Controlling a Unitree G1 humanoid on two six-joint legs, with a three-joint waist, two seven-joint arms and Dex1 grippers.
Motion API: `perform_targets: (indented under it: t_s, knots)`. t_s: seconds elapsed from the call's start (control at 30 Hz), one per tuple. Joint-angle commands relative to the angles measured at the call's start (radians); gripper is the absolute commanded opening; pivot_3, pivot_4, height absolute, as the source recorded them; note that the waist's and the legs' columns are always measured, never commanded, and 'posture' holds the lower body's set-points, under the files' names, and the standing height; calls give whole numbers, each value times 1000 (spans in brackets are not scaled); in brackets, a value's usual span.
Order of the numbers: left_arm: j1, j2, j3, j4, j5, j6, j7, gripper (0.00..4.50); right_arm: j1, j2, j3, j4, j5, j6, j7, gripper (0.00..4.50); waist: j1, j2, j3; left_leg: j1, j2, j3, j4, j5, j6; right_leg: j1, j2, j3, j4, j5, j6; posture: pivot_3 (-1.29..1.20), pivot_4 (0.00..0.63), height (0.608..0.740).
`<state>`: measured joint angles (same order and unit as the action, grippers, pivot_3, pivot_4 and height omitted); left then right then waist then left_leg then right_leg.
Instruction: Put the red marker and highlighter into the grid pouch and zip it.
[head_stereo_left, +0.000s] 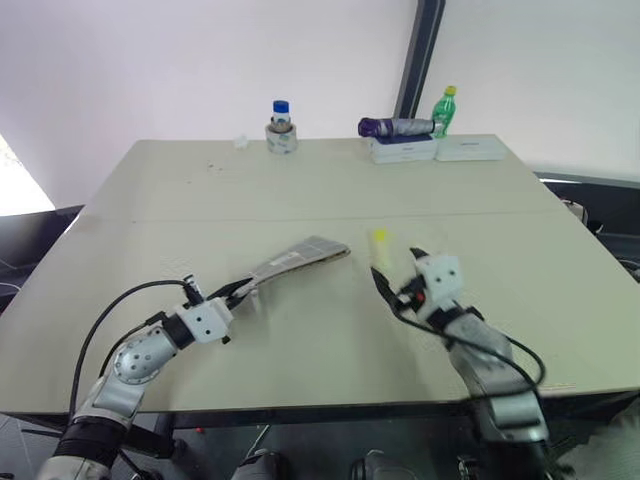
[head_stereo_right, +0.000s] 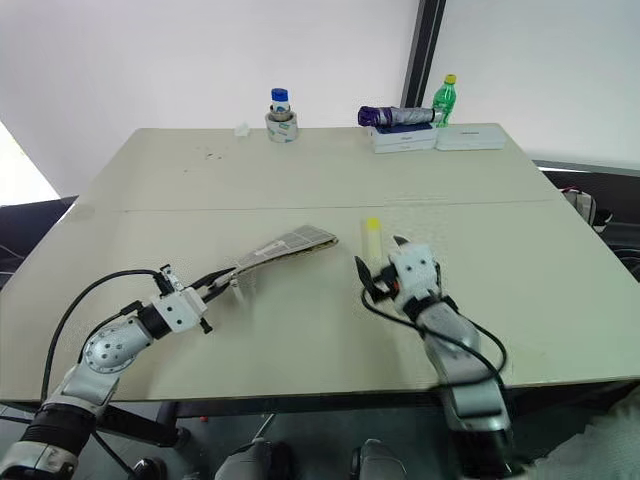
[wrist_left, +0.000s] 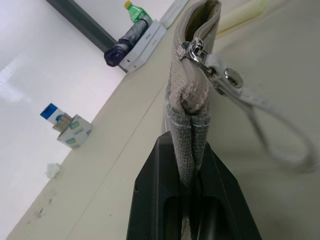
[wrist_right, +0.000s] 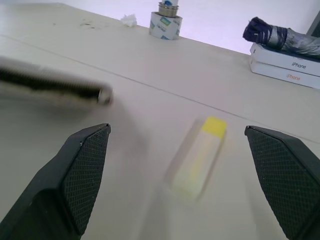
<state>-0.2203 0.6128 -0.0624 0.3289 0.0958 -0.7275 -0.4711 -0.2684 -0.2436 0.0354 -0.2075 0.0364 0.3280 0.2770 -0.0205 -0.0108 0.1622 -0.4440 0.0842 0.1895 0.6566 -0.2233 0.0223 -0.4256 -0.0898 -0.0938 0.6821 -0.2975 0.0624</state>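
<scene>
From the head camera's left eye, the left gripper (head_stereo_left: 243, 292) is clamped on the near end of the grid pouch (head_stereo_left: 300, 256), which stretches away from its fingers toward the middle of the table (head_stereo_left: 300, 190). The right gripper (head_stereo_left: 398, 270) stands spread wide and holds nothing; the highlighter (head_stereo_left: 380, 246) lies on the table just ahead of it, yellow cap at the far end, apart from both fingers.

The right eye shows the same: pouch pinched at one end by the left gripper, highlighter lying free just beyond the open right gripper. At the far edge stand a small bottle with a blue cap (head_stereo_right: 280, 103), a green bottle (head_stereo_right: 444, 100) and a folded umbrella (head_stereo_right: 397, 116) on white boxes (head_stereo_right: 405, 138).

At the left wrist, two black fingers (wrist_left: 155, 200) press together on the pouch's grey fabric edge. The zipper pull (wrist_left: 196, 51) and a pale wrist strap (wrist_left: 280, 135) hang just past the fingertips.

At the right wrist, the fingers (wrist_right: 82, 170) stand far apart with the highlighter between and beyond them, touching neither. The pouch appears as a blurred band off to one side.
</scene>
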Motion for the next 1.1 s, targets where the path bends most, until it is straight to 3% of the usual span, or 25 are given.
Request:
perform_targets:
  t_s: [0.03, 0.27, 0.47, 0.57, 0.73, 0.97, 1.0, 1.1]
  knots:
    - [3, 1, 20, -38, -7, -6, 9, 0, -110, 35, 21, 91, -52, 119, -73, 4475, 1, 0, 0, 0, 0, 0, 0, 0, 0, 0, 0, 0, 0, 0, 0, 0, 150, 740]
    - [19, 2, 31, -65, 6, 9, 18, 0, -303, 71, -28, 291, -56, 317, -163, 4475, 2, 0, 0, -1, -1, 2, -1, 1, -1, -1, -1, 0, 0, 0, 0, 0, 150, 740]
    - [41, -1, 34, -97, 19, 23, 28, 0, -341, 107, -95, 368, -9, 394, -198, 4475, -1, 0, 0, -1, -1, 2, -4, 2, -3, -2, 0, 0, 0, 0, 0, 0, 150, 740]
    - [48, -1, 34, -106, 25, 29, 34, 0, -331, 116, -87, 363, -2, 423, -189, 3600, -2, 0, 0, 0, 0, 2, -5, 3, -4, -2, 0, 0, 0, 0, 0, 0, 150, 740]
    - [45, 0, 32, -109, 26, 32, 35, 0, -320, 106, -59, 348, -23, 412, -193, 974, 1, 0, 0, 0, -1, 2, -5, 2, -3, -2, 0, 0, 0, 0, 0, 0, 150, 740]
    - [20, -7, 22, -90, 18, 30, 25, 0, -337, 38, -71, 328, -14, 296, -142, 890, 0, 0, 0, 0, -1, 2, -6, 2, -3, -2, 0, 0, 0, 0, 0, 0, 150, 740]
    - [15, -8, 22, -86, 12, 30, 23, 0, -336, 30, -77, 310, 17, 275, -98, 890, 0, 0, 0, 0, -1, 2, -6, 2, -3, -2, 0, 0, 0, 0, 0, 0, 150, 740]
    - [-5, -9, 23, -66, -7, 30, 9, 0, -281, -77, -38, 193, 130, 145, 216, 890, 1, 0, 0, 0, -1, 2, -6, 2, -3, -2, 0, 0, -1, 0, 0, 0, 150, 740]
